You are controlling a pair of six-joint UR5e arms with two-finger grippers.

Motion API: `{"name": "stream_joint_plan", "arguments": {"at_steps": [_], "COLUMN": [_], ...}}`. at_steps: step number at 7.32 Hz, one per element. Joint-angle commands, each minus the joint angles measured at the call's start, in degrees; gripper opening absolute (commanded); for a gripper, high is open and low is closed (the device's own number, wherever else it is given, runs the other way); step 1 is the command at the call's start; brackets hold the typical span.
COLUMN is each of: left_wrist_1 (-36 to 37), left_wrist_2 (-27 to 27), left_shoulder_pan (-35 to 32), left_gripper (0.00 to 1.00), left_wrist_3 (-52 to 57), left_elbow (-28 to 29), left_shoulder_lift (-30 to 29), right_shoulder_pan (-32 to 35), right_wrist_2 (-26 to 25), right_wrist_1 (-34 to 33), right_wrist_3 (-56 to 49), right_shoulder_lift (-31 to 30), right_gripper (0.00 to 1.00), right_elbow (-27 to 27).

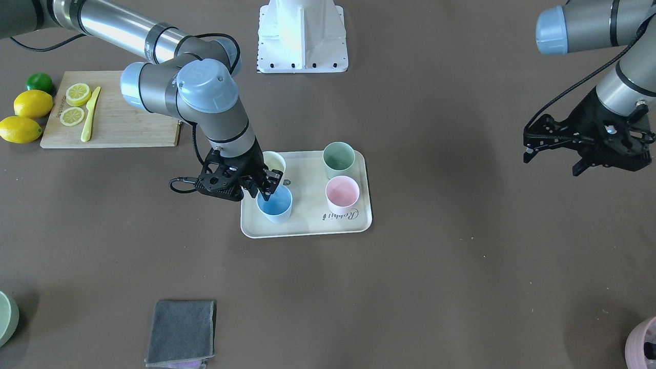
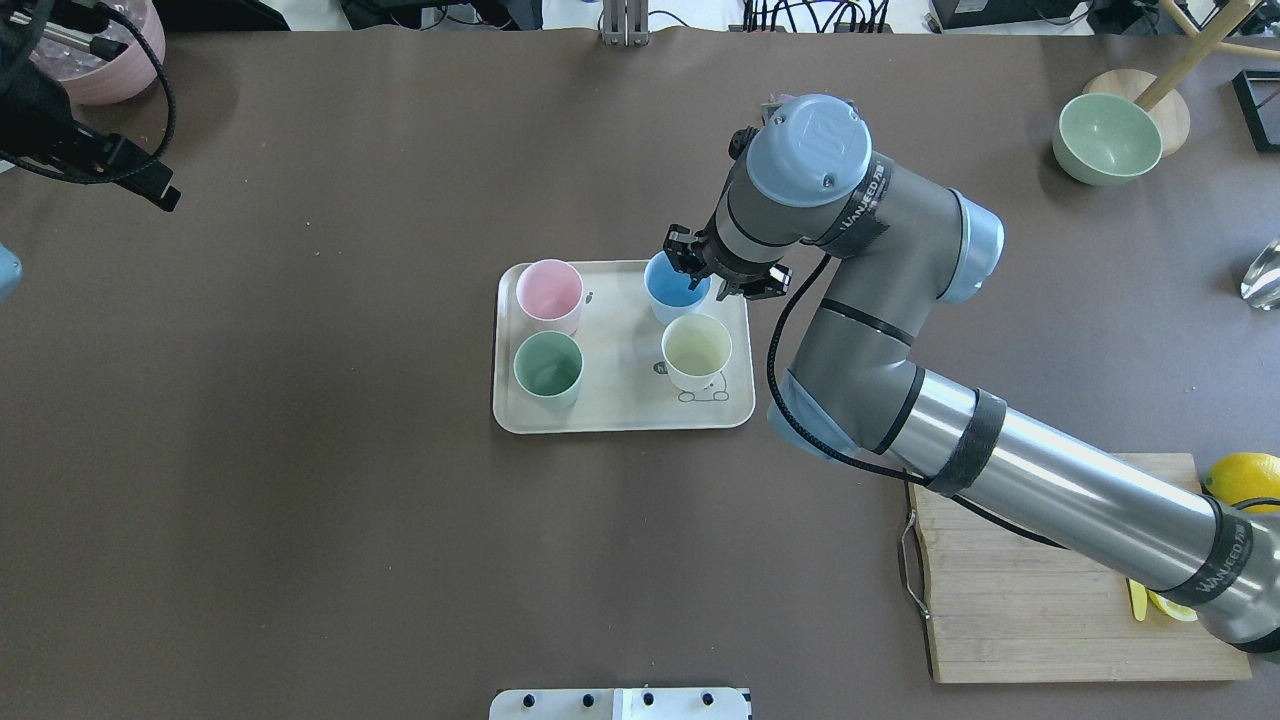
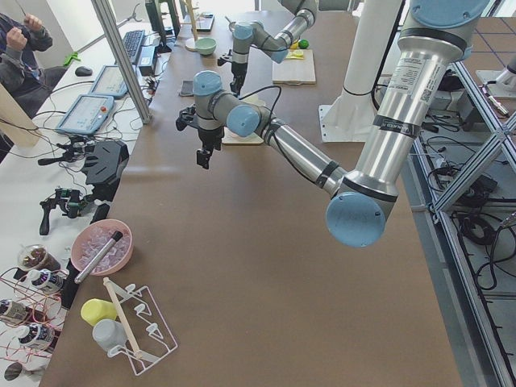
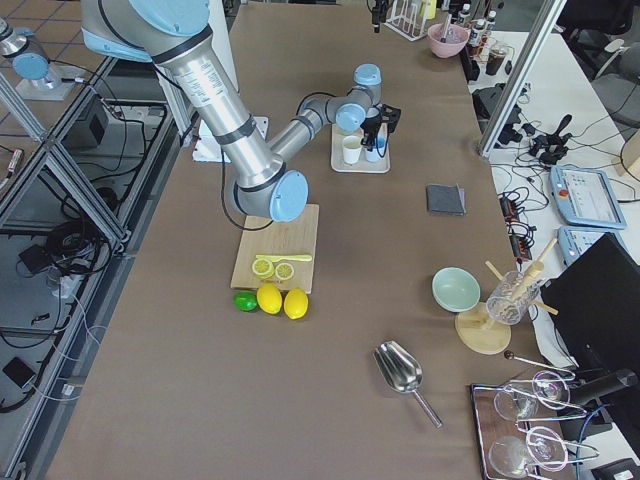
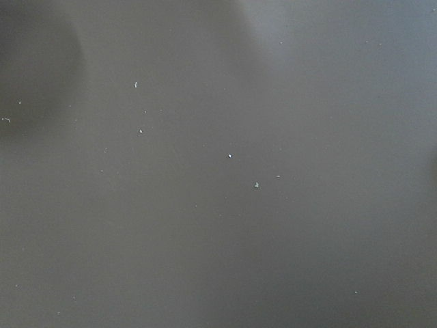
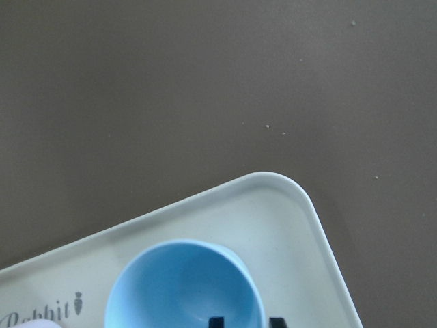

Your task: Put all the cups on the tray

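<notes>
The cream tray (image 1: 307, 225) lies mid-table with several cups upright on it: blue (image 1: 275, 206), pale yellow (image 1: 275, 161), green (image 1: 339, 158) and pink (image 1: 342, 193). My right gripper (image 1: 264, 193) points down at the blue cup (image 2: 670, 290) on the tray's corner. One finger is inside the cup and one outside, with a gap to the wall in the right wrist view (image 6: 246, 321), so it looks open. My left gripper (image 1: 584, 151) hangs open and empty over bare table, far from the tray (image 2: 620, 405).
A bamboo cutting board (image 1: 123, 123) holds lemon slices and a yellow knife, with lemons (image 1: 32, 104) and a lime beside it. A folded grey cloth (image 1: 180, 332) lies at the operators' edge. A green bowl (image 2: 1107, 138) and a pink bowl (image 2: 100, 60) stand at the far corners.
</notes>
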Motion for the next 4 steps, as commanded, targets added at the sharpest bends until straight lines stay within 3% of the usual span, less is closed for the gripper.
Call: {"name": "stream_joint_plan", "arguments": {"at_steps": [1,2,4], "left_wrist_1": [-0.10,0.07,-0.19], "left_wrist_2": [0.01,-0.08,-0.16], "left_shoulder_pan": [0.03,-0.23,-5.91], "left_gripper": [0.99,0.99,0.99], "left_wrist_3": [0.09,0.09,1.22], "left_elbow": [0.23,0.31,-0.30], "left_shoulder_lift": [0.03,0.03,6.07], "right_shoulder_pan": [2.85,5.65,12.93], "right_wrist_2": [0.90,4.39,8.89], "right_wrist_1": [-0.25,-0.52,-0.87], "right_wrist_3": [-2.10,-5.15,-16.80], "right_shoulder_lift": [0.32,0.06,-4.48], "right_gripper": [1.00,1.00,1.00], "right_elbow": [0.02,0.19,1.15]}}
